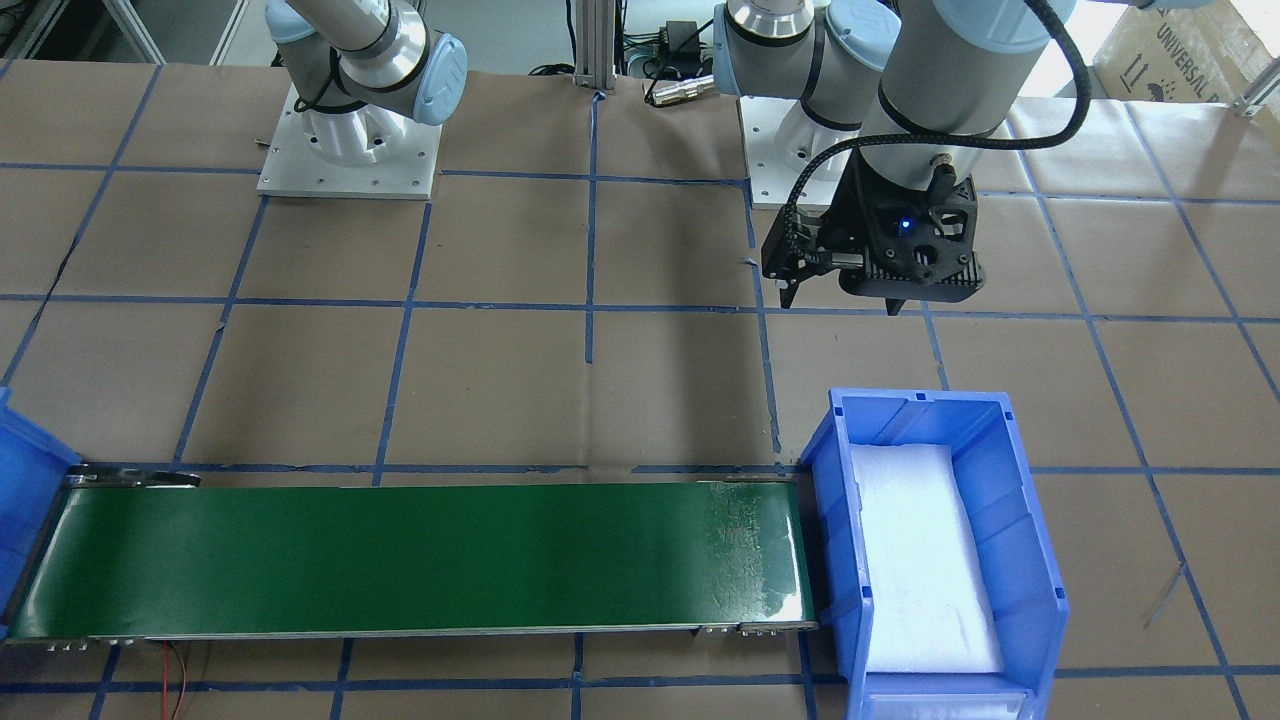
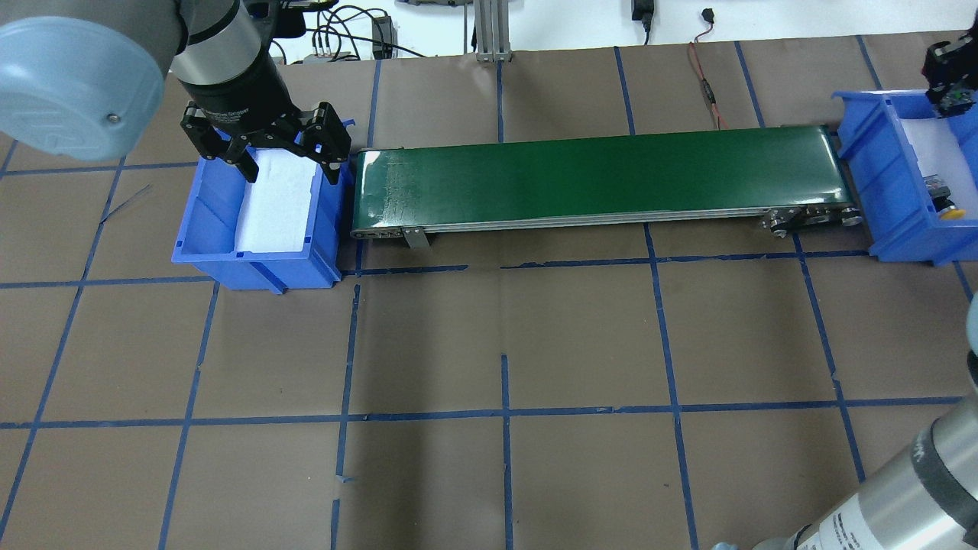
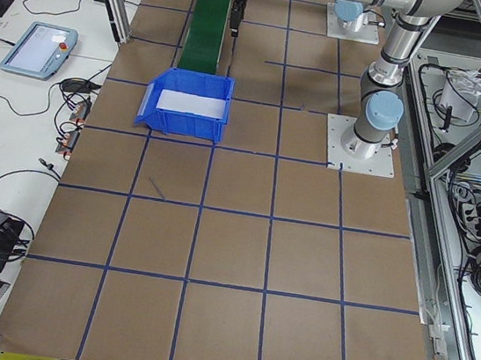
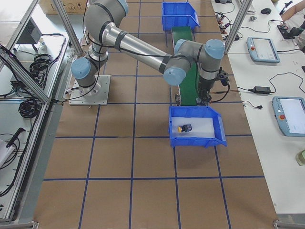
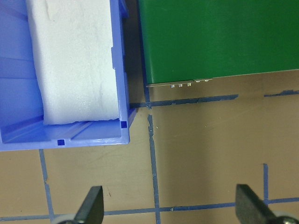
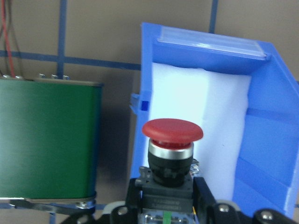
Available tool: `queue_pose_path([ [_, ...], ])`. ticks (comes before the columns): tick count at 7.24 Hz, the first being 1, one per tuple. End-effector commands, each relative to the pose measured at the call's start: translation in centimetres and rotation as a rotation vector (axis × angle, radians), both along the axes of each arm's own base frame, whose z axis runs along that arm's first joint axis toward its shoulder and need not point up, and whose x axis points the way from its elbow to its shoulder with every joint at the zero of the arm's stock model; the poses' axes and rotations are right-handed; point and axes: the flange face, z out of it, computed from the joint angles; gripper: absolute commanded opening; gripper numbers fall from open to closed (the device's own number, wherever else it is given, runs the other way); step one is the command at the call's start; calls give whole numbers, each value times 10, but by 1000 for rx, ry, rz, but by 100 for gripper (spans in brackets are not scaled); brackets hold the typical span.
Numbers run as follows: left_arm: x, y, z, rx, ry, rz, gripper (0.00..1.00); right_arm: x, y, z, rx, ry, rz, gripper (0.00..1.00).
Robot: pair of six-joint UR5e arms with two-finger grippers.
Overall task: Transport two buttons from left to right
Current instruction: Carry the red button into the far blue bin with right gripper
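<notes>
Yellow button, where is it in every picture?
Front: not seen.
Overhead: yellow button at right edge, in blue bin.
Left side: not seen.
Right side: middle, in the blue bin.
Left wrist: not seen.
Right wrist: not seen.
Landmark: green belt beside that bin.

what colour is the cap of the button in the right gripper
Red; the button shows best in the right wrist-mounted view.
</notes>
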Motion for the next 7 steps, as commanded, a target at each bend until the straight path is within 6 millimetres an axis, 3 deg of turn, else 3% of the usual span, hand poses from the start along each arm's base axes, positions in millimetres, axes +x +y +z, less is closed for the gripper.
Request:
queue_pose_path([
  [1, 0, 0, 0, 0, 0, 0, 100, -67, 19, -26, 12, -47, 30, 17],
  [4, 0, 0, 0, 0, 0, 0, 100, -84, 13, -68, 36, -103, 34, 18],
  [5, 0, 1, 0, 0, 0, -2, 100, -86, 12, -70, 36, -109, 29, 20],
  [7, 0, 1, 0, 0, 0, -3, 100, -83, -4, -92, -1, -129, 59, 31],
])
